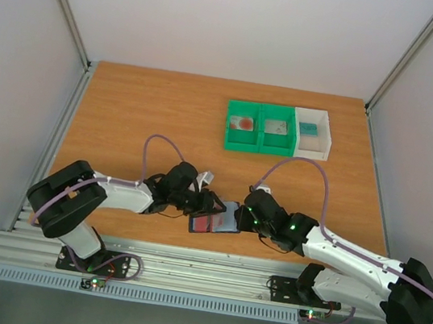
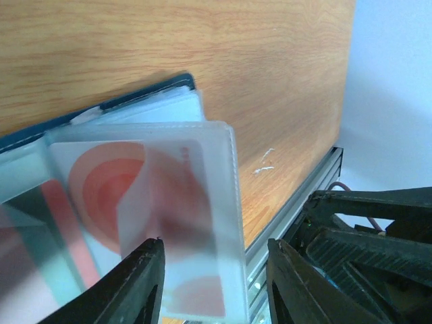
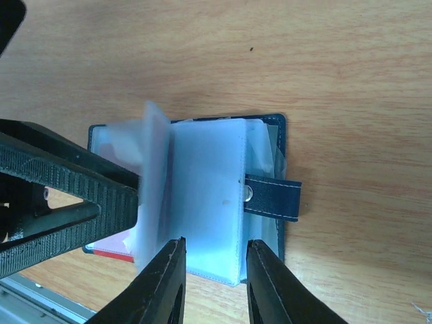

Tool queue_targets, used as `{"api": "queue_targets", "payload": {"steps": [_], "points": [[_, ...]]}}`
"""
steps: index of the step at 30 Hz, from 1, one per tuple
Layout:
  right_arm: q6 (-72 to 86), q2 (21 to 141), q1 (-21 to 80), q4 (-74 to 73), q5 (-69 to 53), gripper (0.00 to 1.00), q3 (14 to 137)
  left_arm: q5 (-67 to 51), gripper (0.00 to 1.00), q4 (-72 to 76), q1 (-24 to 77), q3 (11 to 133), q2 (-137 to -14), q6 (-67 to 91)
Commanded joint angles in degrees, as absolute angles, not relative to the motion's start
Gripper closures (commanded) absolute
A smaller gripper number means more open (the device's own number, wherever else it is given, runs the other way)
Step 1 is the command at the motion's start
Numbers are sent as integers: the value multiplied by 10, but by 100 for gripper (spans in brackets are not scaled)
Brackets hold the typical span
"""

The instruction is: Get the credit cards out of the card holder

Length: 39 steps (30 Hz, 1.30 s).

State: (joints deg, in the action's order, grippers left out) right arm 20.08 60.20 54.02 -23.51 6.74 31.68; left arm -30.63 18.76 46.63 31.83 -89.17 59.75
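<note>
The card holder [image 1: 229, 211] lies open near the table's front edge, between my two grippers. Its navy cover [image 2: 155, 91] holds clear plastic sleeves, and a red and white credit card [image 2: 101, 189] sits inside one of them. My left gripper [image 2: 214, 273] is open, with the corner of that sleeve loose between its fingers. In the right wrist view, pale blue sleeves [image 3: 206, 202] stand up from the holder, and its snap tab [image 3: 273, 199] sticks out to the right. My right gripper [image 3: 214, 283] is open over the sleeves' near edge. A red card edge [image 3: 111, 254] shows under the left finger [image 3: 67, 196].
Two green bins [image 1: 239, 145] and a white bin [image 1: 313, 153] stand in a row at the back right, each with a small item inside. The aluminium rail [image 2: 290, 216] runs along the front edge just beside the holder. My right arm [image 2: 378, 236] is close to the left gripper.
</note>
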Motion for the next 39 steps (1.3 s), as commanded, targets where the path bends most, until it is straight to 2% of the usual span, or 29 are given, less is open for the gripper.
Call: {"api": "queue_targets", "payload": {"steps": [1, 11, 15, 22, 39], "points": [[201, 586, 542, -247, 83, 74, 331, -321, 58, 240, 471, 346, -904, 598], [201, 625, 542, -208, 44, 73, 331, -287, 57, 196, 469, 339, -864, 587], [197, 658, 542, -184, 30, 76, 340, -268, 57, 159, 460, 328, -856, 578], [190, 709, 542, -168, 39, 78, 352, -264, 63, 171, 437, 298, -856, 589], [196, 781, 538, -162, 54, 85, 350, -291, 67, 237, 428, 282, -911, 599]]}}
